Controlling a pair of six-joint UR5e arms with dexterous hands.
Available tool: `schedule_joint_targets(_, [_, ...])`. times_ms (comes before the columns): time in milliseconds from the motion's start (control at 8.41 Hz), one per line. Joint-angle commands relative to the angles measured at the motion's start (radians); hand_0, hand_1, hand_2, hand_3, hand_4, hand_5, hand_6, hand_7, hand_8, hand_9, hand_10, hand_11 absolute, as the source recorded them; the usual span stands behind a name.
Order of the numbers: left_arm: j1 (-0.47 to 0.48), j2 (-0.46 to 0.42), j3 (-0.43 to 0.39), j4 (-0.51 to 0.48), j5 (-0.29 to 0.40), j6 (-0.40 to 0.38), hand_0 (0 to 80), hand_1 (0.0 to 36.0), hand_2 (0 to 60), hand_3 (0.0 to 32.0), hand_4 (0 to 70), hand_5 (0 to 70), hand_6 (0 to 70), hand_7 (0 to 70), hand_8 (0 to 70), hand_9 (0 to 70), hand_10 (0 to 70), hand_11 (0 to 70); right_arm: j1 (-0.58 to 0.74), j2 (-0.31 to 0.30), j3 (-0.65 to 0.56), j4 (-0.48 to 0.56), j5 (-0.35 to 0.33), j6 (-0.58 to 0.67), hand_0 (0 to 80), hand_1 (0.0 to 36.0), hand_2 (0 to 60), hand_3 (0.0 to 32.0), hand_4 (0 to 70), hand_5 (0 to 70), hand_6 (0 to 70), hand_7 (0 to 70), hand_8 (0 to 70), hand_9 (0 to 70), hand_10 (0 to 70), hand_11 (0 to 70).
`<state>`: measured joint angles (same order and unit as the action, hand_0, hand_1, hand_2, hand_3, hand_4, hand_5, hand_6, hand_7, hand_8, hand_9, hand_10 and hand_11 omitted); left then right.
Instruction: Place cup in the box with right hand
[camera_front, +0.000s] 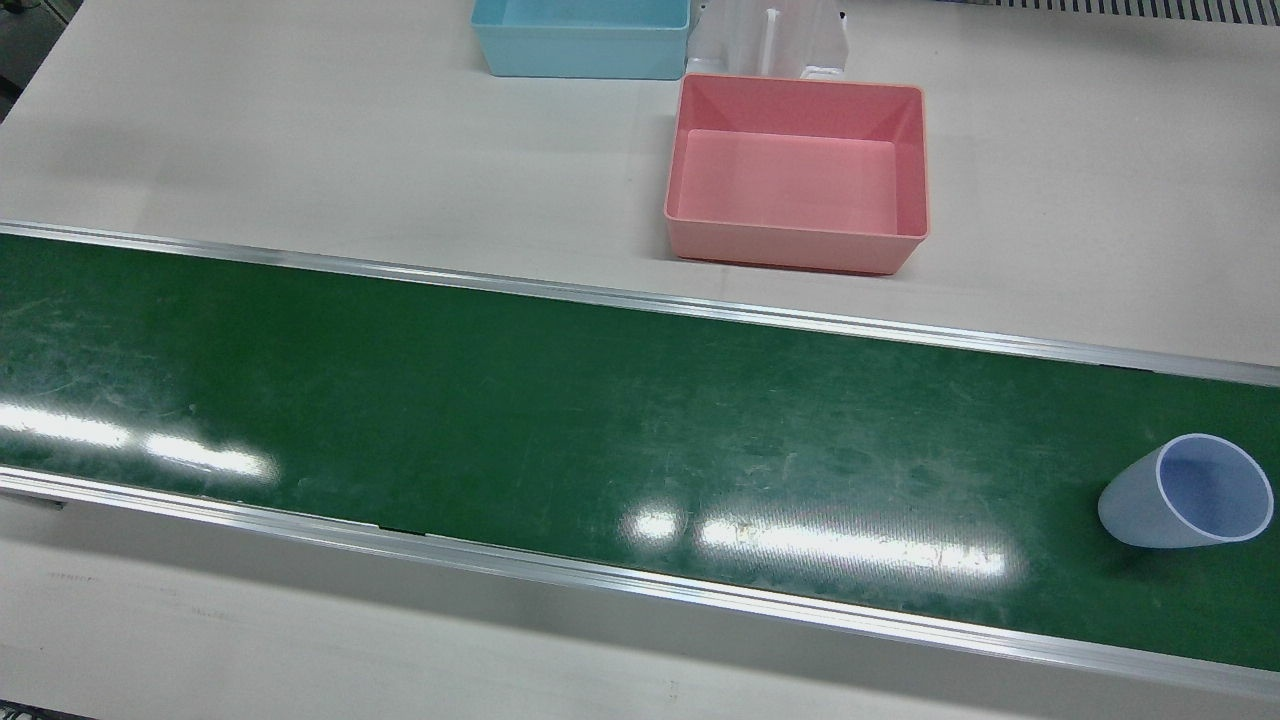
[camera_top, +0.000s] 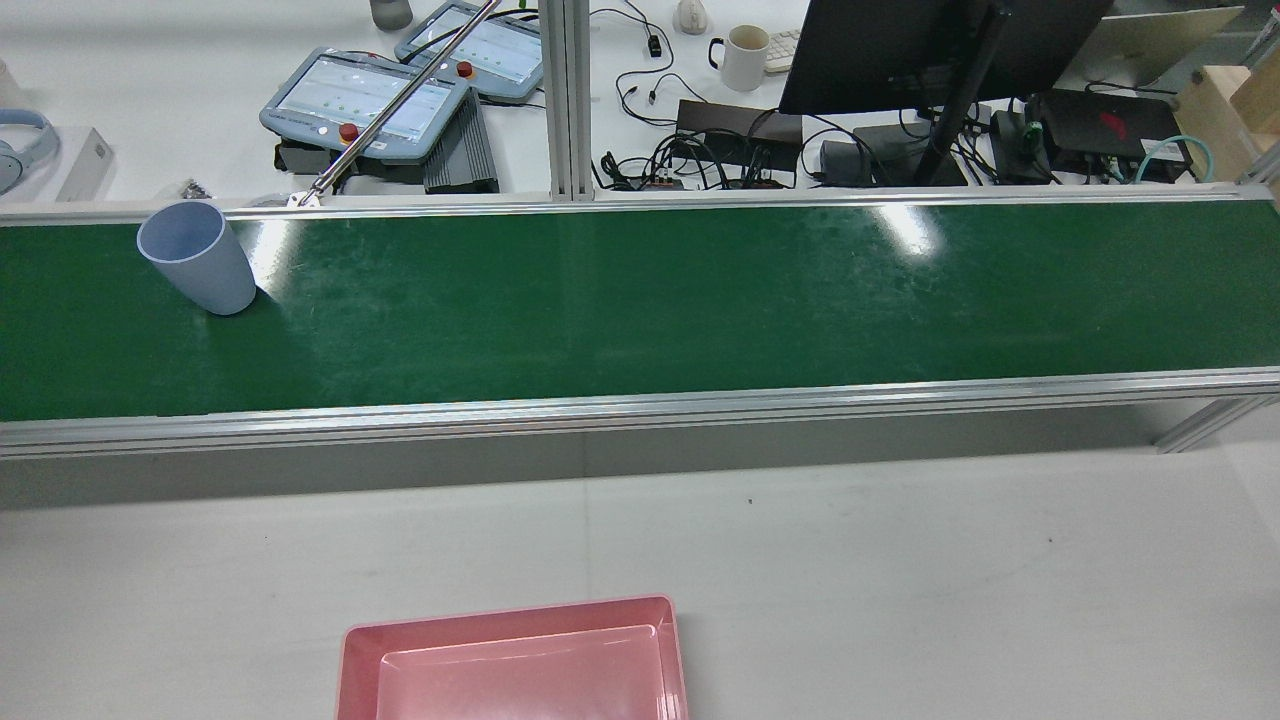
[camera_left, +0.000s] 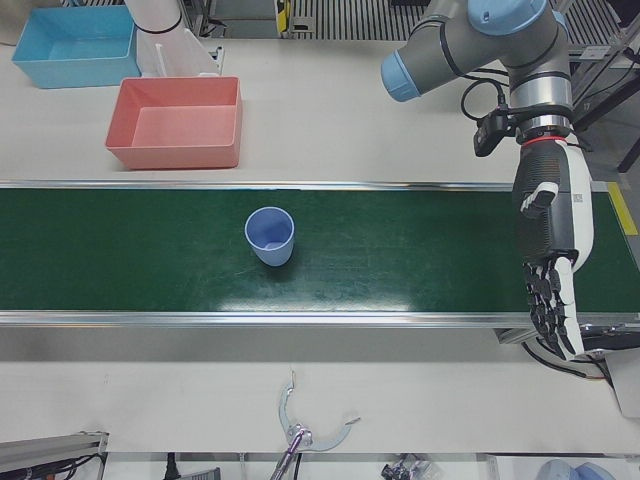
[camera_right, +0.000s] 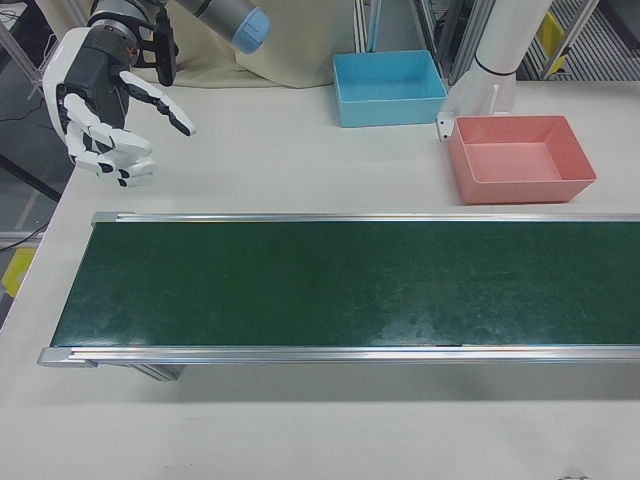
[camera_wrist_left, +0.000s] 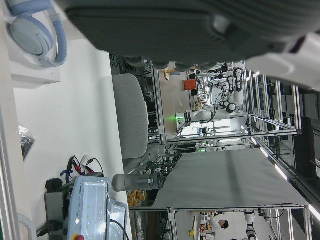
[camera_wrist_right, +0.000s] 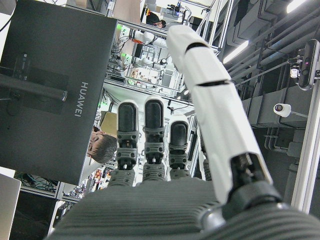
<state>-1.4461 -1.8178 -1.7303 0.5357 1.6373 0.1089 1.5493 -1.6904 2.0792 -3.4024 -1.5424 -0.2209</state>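
Cup (camera_left: 270, 236) stands upright on the green belt (camera_left: 400, 250) at the left-arm end, well apart from the pink box (camera_left: 178, 122). Right hand (camera_right: 105, 105) hovers off the far end, fingers spread, empty, probably waiting. Left hand (camera_left: 552, 255) hangs down, holding nothing, fingers apart.

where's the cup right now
The cup stands upright on the green belt at the far left of the rear view, near the belt's far rail; neither robot hand touches it.

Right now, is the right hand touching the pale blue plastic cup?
Apart. The right-front view shows the right hand open above bare table, no cup near; the cup stands alone on the belt.
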Motion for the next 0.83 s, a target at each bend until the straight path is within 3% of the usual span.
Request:
schedule_joint_targets(0, [0.000,0.000,0.000,0.001,-0.001,0.000,0.0,0.0,0.0,0.0,0.0,0.0,0.0,0.0,0.0,0.0,0.0,0.0,0.000,0.000,-0.001,0.000,-0.001,0.000,80.0,36.0,15.7,0.0,13.6,19.5,18.5,63.8,36.2,45.6,27.5,43.3])
schedule_joint_targets(713, [0.000,0.000,0.000,0.001,-0.001,0.000,0.0,0.0,0.0,0.0,0.0,0.0,0.0,0.0,0.0,0.0,0.0,0.0,0.000,0.000,-0.001,0.000,0.001,0.000,80.0,36.0,15.7,0.0,13.5,19.4,18.4,63.3,36.1,45.5,27.5,43.1])
